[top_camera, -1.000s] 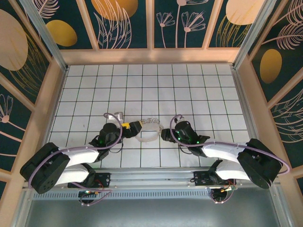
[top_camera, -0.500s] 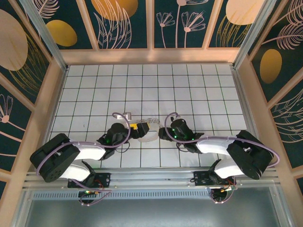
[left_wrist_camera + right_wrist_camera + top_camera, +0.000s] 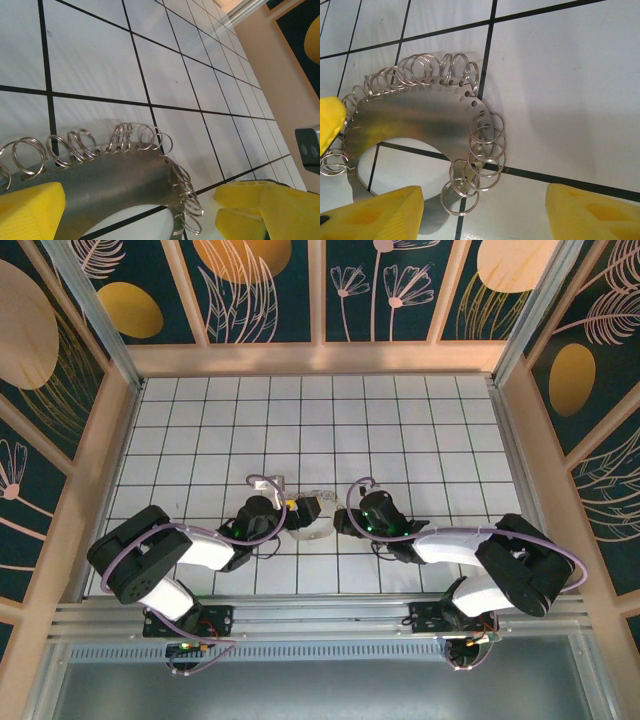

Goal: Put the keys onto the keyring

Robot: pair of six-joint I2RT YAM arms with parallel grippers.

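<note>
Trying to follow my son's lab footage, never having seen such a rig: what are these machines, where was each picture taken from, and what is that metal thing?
These are two robot arms, the left arm and the right arm, bolted at the near edge of a white tiled table. One picture looks down from above and behind them. The other two come from a camera on each wrist, so the yellow pads are that gripper's own fingers. Between the arms lies the keyring, a flat curved metal plate with many small wire rings threaded along its edge. The left gripper and right gripper both hang open over it; nothing is held.
</note>
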